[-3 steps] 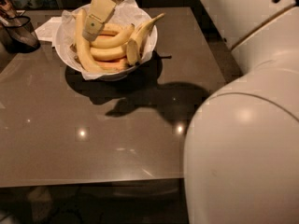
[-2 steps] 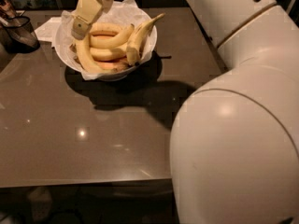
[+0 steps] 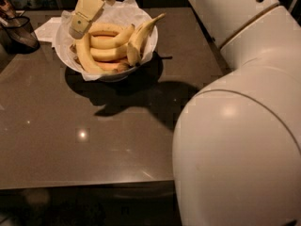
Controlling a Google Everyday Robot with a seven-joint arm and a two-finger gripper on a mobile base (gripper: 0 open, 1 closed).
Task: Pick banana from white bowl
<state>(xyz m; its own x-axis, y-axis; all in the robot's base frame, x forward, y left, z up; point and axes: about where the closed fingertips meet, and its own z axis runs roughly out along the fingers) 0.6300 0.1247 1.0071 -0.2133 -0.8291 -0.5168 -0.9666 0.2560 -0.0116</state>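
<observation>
Item: bananas [image 3: 109, 42], one bunch, lying in the bowl [image 3: 118, 76] at upper left of frame, on crumpled paper [image 3: 123, 9].
Bowl: white, on the dark table [image 3: 94, 140].
Gripper [image 3: 78, 31]: upper left, tilted down over the bowl's left side, tip at the leftmost banana; whether it grips anything is not discernible.
Arm [image 3: 244, 126]: fills the right of frame.
Basket [image 3: 19, 32]: dark mesh, far left edge, apart from the bowl.
</observation>
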